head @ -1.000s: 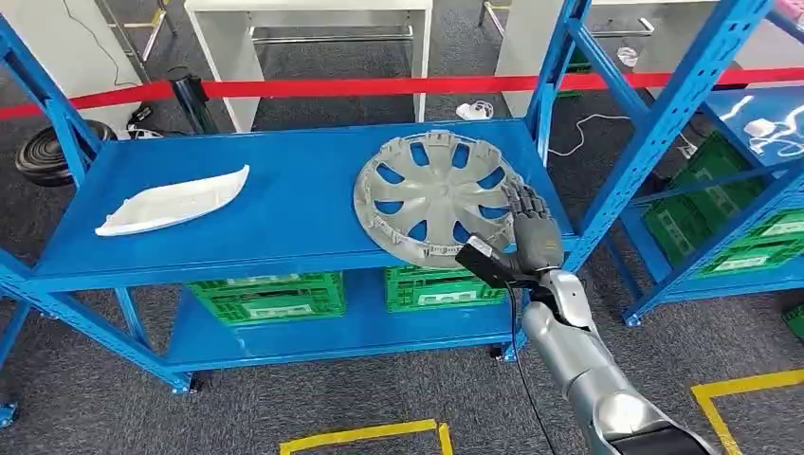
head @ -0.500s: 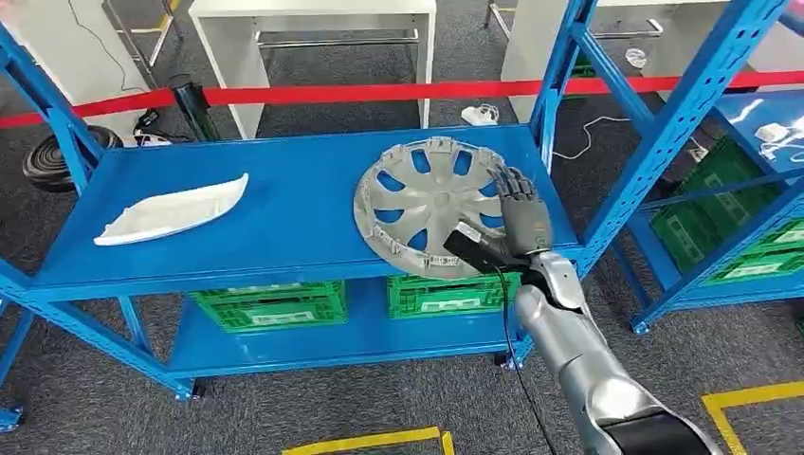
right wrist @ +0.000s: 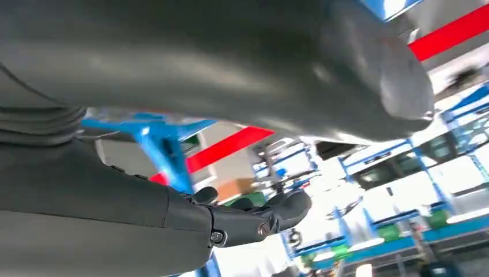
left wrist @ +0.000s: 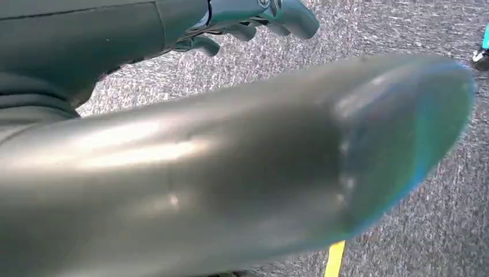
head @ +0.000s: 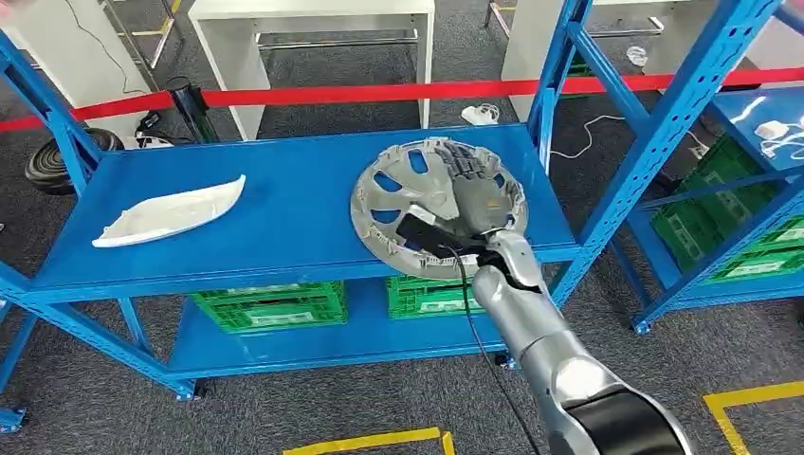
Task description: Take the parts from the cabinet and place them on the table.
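My right hand (head: 479,199) moves above the grey hubcap (head: 417,204), fingers stretched over its spokes, gripping nothing. The hubcap sits under my palm at the right front of the blue shelf (head: 284,204). A white curved part (head: 169,210) lies well apart, toward the shelf's left. My left hand (left wrist: 254,17) hangs above the carpet, fingers loosely curled, holding nothing.

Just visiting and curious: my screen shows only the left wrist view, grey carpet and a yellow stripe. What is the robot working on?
Observer: The right robot hand moves above a grey wheel cover on a blue shelf.
Operator: Anything else there?
Observer: A white curved part lies farther left, apart from the cover.
Operator: And underneath?
Observer: Green crates stand on the lower shelf.
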